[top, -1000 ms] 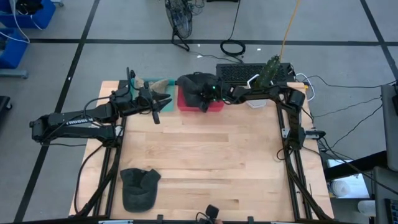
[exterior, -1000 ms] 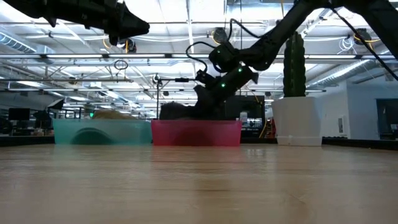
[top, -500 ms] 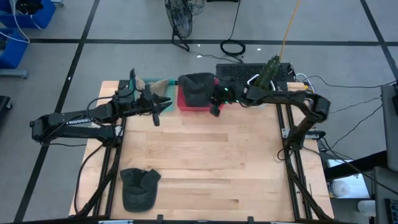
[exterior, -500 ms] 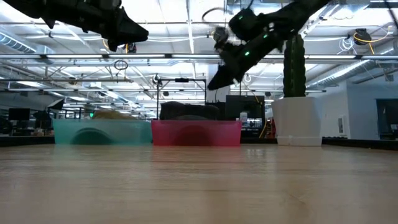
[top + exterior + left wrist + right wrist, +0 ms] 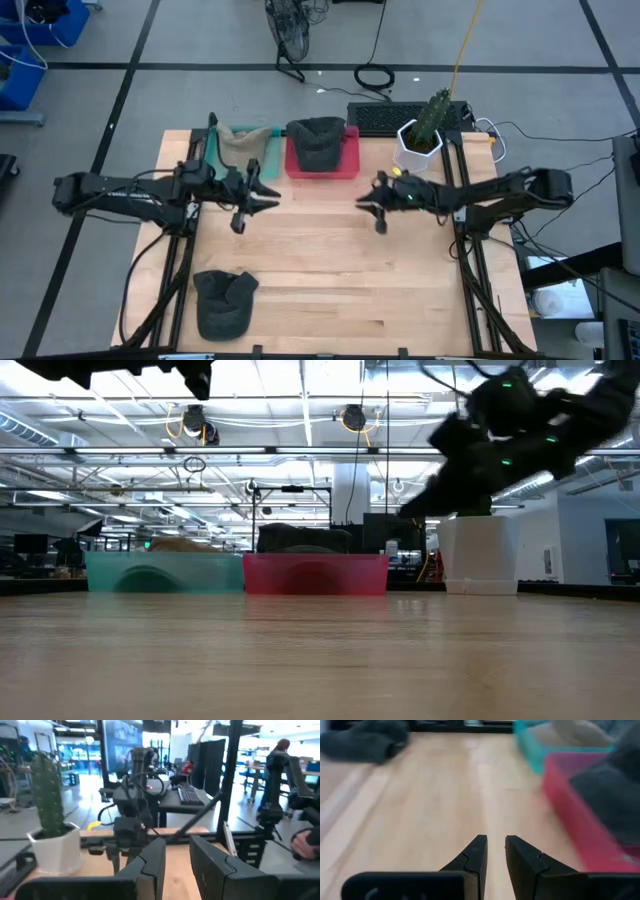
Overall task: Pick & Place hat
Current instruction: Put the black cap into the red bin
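Note:
A dark grey hat (image 5: 318,143) lies in the red bin (image 5: 350,167) at the table's far edge; its crown (image 5: 300,538) shows above the bin wall. A second dark hat (image 5: 222,303) lies flat on the table near the front left corner. My left gripper (image 5: 270,196) hovers above the table, in front of the teal bin (image 5: 268,135), narrowly open and with nothing in it (image 5: 177,847). My right gripper (image 5: 362,201) hovers right of centre, facing the left one, also narrowly open with nothing between its fingers (image 5: 496,842).
The teal bin holds a tan hat (image 5: 243,145). A cactus in a white pot (image 5: 422,140) stands at the far right, just behind my right arm. A keyboard (image 5: 380,117) lies beyond the table's far edge. Bare wood spreads between the two grippers and toward the near edge.
My right gripper has drawn back from the red bin toward the table's near and right edges, with nothing in it; the dark hat stays in the bin. My left gripper has swung from beside the teal bin toward the near edge and turned toward the right arm.

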Robot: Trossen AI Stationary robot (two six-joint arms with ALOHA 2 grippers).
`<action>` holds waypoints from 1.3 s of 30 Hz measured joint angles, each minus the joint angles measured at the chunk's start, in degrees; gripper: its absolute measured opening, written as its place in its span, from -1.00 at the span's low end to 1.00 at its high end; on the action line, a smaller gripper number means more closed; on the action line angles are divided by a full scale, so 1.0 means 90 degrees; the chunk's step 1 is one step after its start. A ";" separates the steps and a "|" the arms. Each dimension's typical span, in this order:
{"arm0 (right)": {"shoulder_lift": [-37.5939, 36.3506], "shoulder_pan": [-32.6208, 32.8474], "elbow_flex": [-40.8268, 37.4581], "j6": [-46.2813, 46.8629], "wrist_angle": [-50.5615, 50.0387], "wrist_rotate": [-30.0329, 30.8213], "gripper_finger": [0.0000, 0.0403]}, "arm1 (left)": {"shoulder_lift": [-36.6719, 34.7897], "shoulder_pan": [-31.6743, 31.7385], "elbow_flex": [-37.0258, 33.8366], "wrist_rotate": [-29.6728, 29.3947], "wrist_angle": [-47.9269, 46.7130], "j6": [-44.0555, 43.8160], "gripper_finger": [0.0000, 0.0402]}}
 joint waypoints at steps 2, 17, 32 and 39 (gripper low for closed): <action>-0.0091 0.0345 -0.0467 -0.0060 0.0495 0.0002 -0.71 | 0.0188 -0.0340 -0.0003 -0.0435 0.0121 -0.0105 -0.54; -0.0174 0.1681 -0.1796 -0.1122 0.2876 0.0049 -0.71 | 0.2196 -0.2278 0.1005 -0.2775 -0.2198 -0.2994 -0.54; -0.0172 0.1681 -0.1796 -0.0964 0.2845 0.0049 -0.71 | 0.3391 -0.3542 0.4132 -0.1971 -0.8072 -0.5298 -0.51; -0.0172 0.1681 -0.1796 -0.0927 0.2870 0.0066 -0.71 | 0.4259 -0.3999 0.4118 -0.0481 -0.8377 -0.6316 -0.09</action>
